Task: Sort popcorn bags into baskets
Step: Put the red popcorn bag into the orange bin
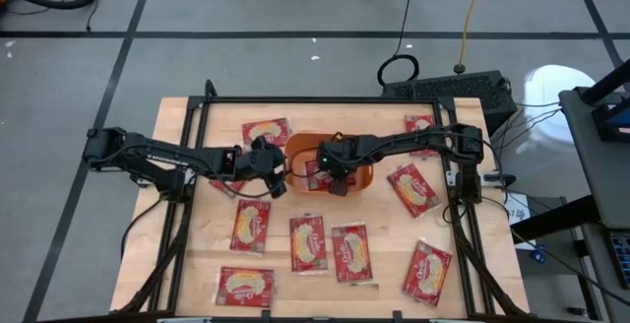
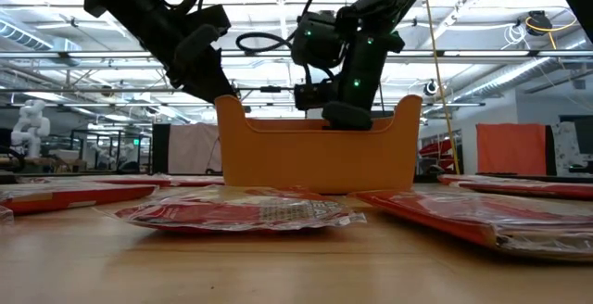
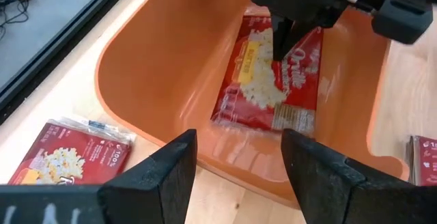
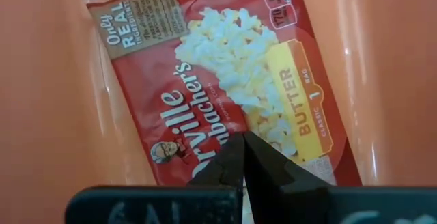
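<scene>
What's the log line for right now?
right gripper: shut, on bag in bin | left gripper: open, beside bin

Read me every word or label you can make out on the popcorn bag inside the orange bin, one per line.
On the popcorn bag in the orange bin:
"Only REAL INGREDIENTS"
"BUTTER"
"CLASSIC 1 BAG"
"...ville ...bacher's", partly hidden by the shut right gripper
Small print beneath: too blurred to read.

Orange bin (image 1: 362, 178) upright near bench middle, toward far edge; one red popcorn bag (image 3: 270, 80) flat on bin floor, printed face up; other red packets (image 1: 327, 247) flat on bench: row along near edge, two by far edge, one toward right edge.
</scene>
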Robot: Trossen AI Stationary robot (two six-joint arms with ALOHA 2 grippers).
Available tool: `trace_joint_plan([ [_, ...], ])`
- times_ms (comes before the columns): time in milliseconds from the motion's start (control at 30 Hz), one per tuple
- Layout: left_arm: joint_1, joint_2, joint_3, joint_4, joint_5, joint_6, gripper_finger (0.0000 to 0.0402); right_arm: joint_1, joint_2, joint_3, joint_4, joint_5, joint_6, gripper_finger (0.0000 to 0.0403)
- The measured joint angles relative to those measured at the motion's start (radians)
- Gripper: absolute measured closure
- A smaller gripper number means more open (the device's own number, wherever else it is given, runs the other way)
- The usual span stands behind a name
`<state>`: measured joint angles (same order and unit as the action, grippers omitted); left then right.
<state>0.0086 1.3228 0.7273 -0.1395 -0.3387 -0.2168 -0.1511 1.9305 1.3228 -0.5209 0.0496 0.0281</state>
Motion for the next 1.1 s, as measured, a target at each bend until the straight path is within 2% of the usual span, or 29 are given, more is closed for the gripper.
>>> trace_joint_plan([
  [300, 0.0, 0.001, -0.002, 0.036, 0.005, 0.001, 0.0183, 0.0, 0.0, 0.0, 0.124, 0.001, 0.119, 0.0403],
  [500, -0.004, 0.001, -0.002, 0.036, 0.004, 0.007, 0.0183, -0.002, -0.047, -0.001, 0.12, 0.051, 0.087, 0.0403],
  [600, -0.01, 0.001, -0.002, 0.036, 0.002, 0.012, 0.0183, -0.022, -0.06, 0.0, 0.076, 0.051, 0.019, 0.0396],
  [800, -0.011, 0.001, -0.002, 0.039, 0.001, 0.012, 0.0183, -0.064, -0.046, 0.0, -0.015, 0.023, -0.11, 0.0333],
  [967, -0.013, 0.001, -0.002, 0.038, 0.001, 0.008, 0.0183, -0.071, -0.073, -0.001, -0.11, 0.03, -0.109, 0.0276],
  [1100, -0.013, 0.001, -0.002, 0.041, 0.0, 0.028, 0.0183, -0.058, -0.104, 0.0, -0.155, 0.043, -0.111, 0.0248],
])
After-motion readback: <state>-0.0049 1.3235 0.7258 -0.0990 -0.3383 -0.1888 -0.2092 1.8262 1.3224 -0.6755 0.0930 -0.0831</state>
